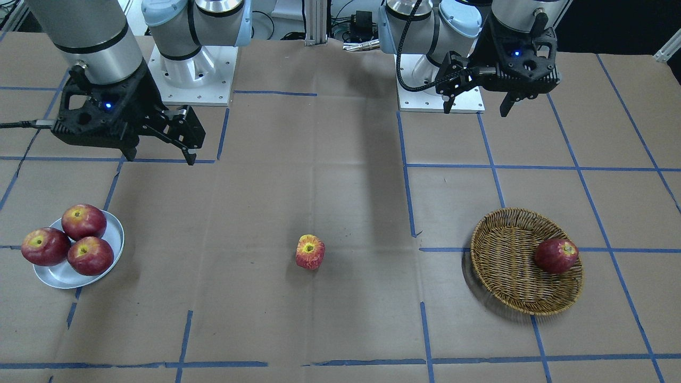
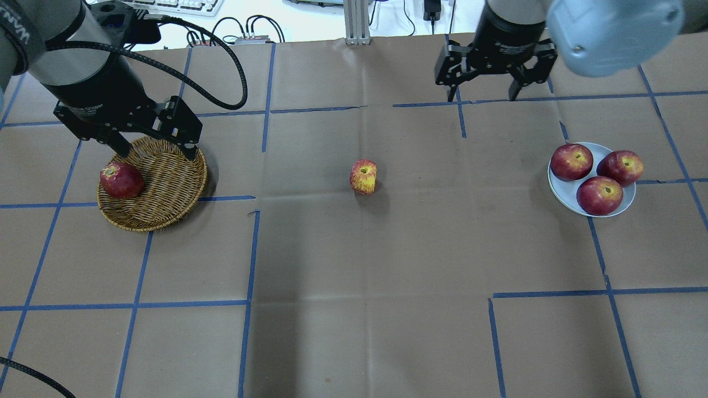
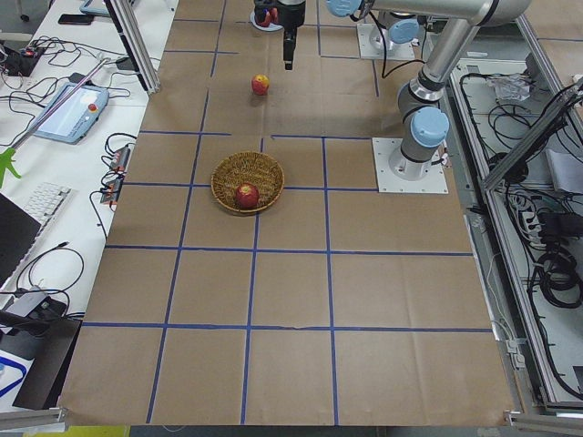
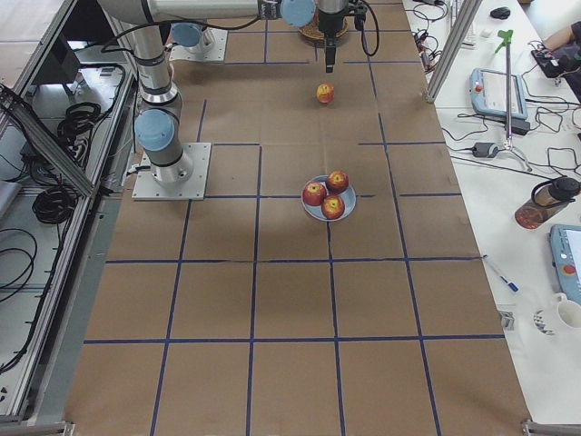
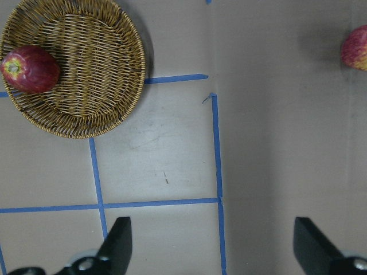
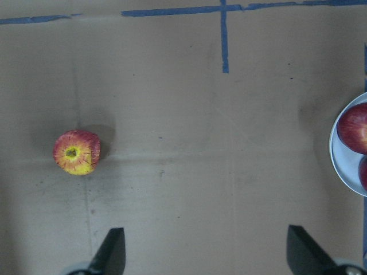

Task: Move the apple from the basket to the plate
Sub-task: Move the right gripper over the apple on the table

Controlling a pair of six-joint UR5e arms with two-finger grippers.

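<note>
**Front-facing view.** Both arms are cut off at the top edge. The apple (image 1: 310, 251) lies on the bare tabletop (image 1: 340, 324) at mid-table, between the basket (image 1: 500, 282) and the plate (image 1: 57, 277) and well apart from both. It is pale pinkish-red and streaked, with a yellow-orange patch around the stem pit. One dark apple (image 1: 556, 255) sits in the basket against its rim. Three dark apples (image 1: 83, 221) crowd the plate. The left tool (image 1: 476, 109) and the right tool (image 1: 159, 158) hang above the tabletop, fingers spread wide and nothing between them.

**Overhead view.** The left tool (image 2: 157, 152) covers part of the basket's far rim. The right tool (image 2: 481, 91) is wide, and a blurred arm joint fills the corner above it. The apple (image 2: 363, 177) appears tilted.

**Left side view.** The apple (image 3: 260, 85) is small and its streaks are not legible. The plate cannot be made out.

**Right side view.** The plate shows clearly. The basket is largely hidden at the top edge.

**Left wrist view.** Only the fingertips (image 5: 117, 243) show, set wide apart. The apple (image 5: 356, 48) is cut off by the right edge.

**Right wrist view.** The apple (image 6: 77, 152) shows whole, stem pit up. The plate (image 6: 339, 150) is cut off at the right edge. The fingertips (image 6: 112, 252) are wide apart.
</note>
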